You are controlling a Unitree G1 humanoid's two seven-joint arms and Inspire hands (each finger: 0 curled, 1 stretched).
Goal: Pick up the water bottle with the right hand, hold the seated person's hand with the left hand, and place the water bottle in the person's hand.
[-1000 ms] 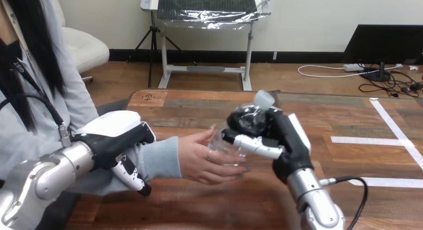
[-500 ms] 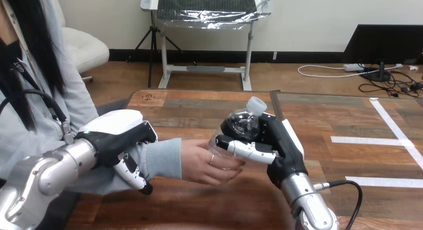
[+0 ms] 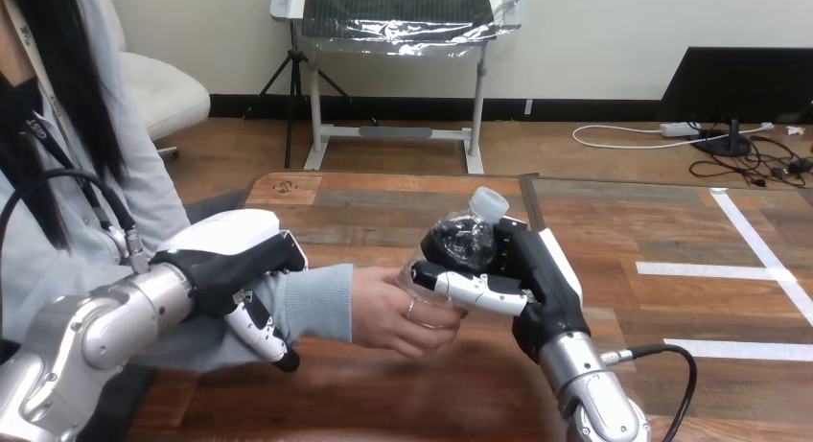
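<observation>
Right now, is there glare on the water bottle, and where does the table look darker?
Head view: small bright glints speckle the water bottle, which the right hand and the person's hand both grip. Head view again: the table has a soft sheen and looks darker just beneath the person's hand.

Clear glossy plastic water bottle [image 3: 451, 260], soft-sheened wooden table [image 3: 403, 394]

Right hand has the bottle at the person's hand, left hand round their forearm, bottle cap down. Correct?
Not cap down: the head view shows the water bottle with its white cap on top. The right hand does grip it at the person's hand, and the left hand is curled round their forearm.
</observation>
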